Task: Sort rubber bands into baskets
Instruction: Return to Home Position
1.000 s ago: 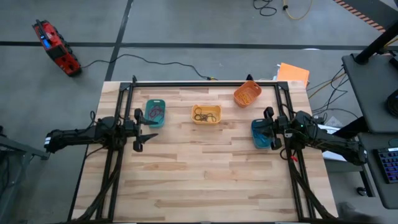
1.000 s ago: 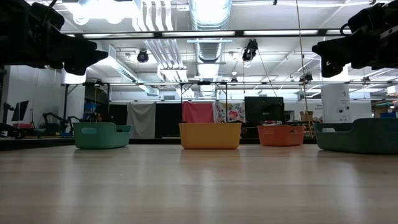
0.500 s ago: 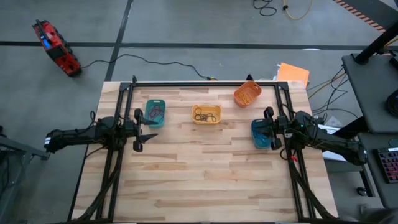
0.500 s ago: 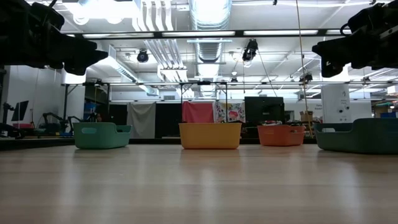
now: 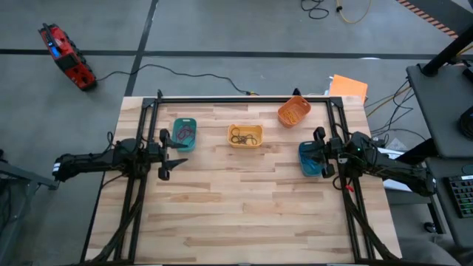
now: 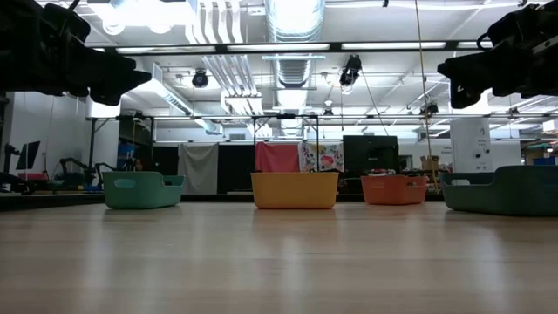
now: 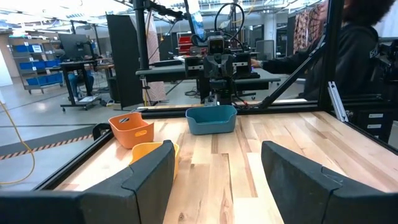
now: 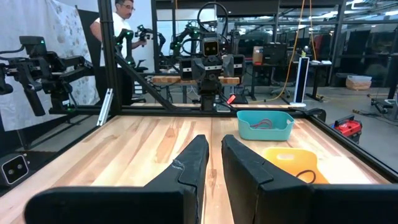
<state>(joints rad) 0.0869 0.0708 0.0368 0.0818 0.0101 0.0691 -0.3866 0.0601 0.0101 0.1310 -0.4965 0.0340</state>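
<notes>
left hand hangs at the left edge of the bench, near the green basket, fingers spread wide and empty. right hand hangs at the right edge, over the outer end of the blue basket, fingers nearly together, holding nothing. both arms look drawn back to rest, clear of the work. rubber bands lie inside the baskets; none shows loose on the bench. yellow basket and orange basket stand along the far side. nothing blocks either arm. a person stands beyond the bench.
</notes>
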